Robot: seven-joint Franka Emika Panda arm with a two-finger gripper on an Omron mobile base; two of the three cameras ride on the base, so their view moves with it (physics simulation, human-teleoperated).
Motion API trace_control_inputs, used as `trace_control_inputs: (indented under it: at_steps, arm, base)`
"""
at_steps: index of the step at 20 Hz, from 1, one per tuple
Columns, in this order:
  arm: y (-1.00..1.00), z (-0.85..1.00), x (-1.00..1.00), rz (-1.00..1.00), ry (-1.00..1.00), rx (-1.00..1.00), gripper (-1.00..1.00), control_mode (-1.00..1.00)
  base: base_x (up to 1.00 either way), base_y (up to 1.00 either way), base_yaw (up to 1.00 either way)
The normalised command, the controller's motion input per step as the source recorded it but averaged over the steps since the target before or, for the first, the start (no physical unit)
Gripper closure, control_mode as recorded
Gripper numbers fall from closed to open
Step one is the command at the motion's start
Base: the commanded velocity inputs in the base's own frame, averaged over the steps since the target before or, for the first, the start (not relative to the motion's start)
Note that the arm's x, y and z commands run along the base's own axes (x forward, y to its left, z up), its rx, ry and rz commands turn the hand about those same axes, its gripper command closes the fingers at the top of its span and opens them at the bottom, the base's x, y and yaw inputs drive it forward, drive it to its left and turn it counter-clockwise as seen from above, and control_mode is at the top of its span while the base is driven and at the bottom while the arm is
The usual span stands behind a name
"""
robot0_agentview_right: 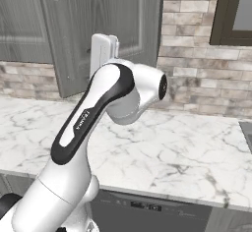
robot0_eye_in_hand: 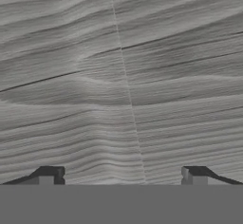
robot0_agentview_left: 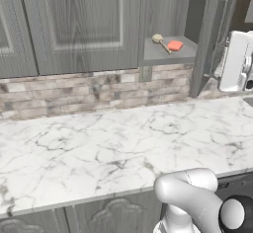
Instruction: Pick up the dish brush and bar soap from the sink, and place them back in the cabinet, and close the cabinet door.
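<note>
Cabinet door (robot0_agentview_left: 210, 39) at two o'clock could swing wrong if the wide-apart gripper (robot0_eye_in_hand: 122, 178) slips off.

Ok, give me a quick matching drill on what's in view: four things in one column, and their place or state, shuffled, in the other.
Things:
1. dish brush
2. bar soap
3. cabinet door
4. hand

Place or state:
A. swung open
B. orange-red block on the cabinet shelf
C. fingers apart, facing grey wood grain
D. tan stick with a round head, left of the block

Pairs: 1-D, 2-B, 3-A, 4-C
</note>
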Motion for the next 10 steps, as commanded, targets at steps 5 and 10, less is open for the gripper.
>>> trace_control_inputs:
  at_steps: [5, 10]
  arm:
    - [0.25, 0.0, 0.32, -0.16, 0.0, 0.0, -1.0, -1.0]
    - [0.24, 0.0, 0.28, -0.18, 0.0, 0.0, -1.0, -1.0]
  base:
    - [0.0, 0.0, 0.0]
    - [0.0, 0.0, 0.0]
